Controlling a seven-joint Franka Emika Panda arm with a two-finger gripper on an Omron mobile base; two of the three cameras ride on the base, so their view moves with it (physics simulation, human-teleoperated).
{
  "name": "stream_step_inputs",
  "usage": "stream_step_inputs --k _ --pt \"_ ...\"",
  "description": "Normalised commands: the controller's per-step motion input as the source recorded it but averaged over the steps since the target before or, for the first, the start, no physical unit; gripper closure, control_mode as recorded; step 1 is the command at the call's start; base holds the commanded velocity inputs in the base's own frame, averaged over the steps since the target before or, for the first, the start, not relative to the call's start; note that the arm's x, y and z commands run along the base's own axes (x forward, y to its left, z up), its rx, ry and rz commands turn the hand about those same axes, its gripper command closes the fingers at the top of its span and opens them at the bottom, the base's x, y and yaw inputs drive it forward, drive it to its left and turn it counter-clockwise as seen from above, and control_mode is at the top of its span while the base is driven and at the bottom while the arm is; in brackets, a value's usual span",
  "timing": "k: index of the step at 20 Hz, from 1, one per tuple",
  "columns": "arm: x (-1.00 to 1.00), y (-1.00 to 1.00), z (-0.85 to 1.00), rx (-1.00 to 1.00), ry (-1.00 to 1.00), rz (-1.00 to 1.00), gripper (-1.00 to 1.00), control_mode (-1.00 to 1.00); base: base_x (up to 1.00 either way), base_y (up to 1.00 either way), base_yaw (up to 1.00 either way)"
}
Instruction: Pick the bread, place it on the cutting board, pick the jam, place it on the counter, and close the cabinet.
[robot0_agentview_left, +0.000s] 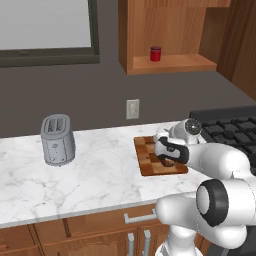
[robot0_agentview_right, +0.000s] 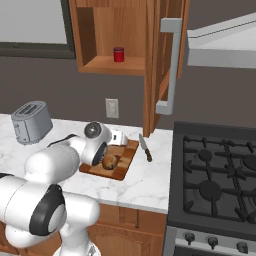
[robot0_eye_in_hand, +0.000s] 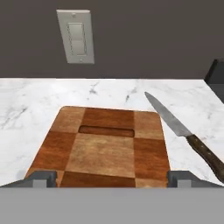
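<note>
Hovering gripper (robot0_eye_in_hand: 112, 177): spread wide over the cutting board (robot0_eye_in_hand: 105, 148), pinching nothing.
Bread (robot0_agentview_right: 110, 161): resting on board, frame centre, right base view.
Jam (robot0_agentview_left: 155, 53): upper centre on cabinet (robot0_agentview_left: 170, 62) shelf, well above gripper.
Hand and right base views: knife (robot0_eye_in_hand: 183, 133) right of board.

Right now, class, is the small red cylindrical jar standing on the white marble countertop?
No: the small red cylindrical jar stands on the shelf of the open brown wooden wall cabinet, well above the white marble countertop.
</note>
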Motion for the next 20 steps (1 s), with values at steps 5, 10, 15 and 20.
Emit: stream_step_inputs --k 5,10,15,20 --pt "0.00 0.00 0.17 0.00 -0.21 0.00 -1.00 -1.00 0.00 0.00 0.00" --pt "0.00 0.00 0.18 0.00 -0.18 0.00 -1.00 -1.00 0.00 0.00 0.00" --pt "0.00 0.00 0.15 0.00 -0.16 0.00 -1.00 -1.00 0.00 0.00 0.00" --pt "-0.04 0.00 0.19 0.00 -0.12 0.00 -1.00 -1.00 0.00 0.00 0.00"
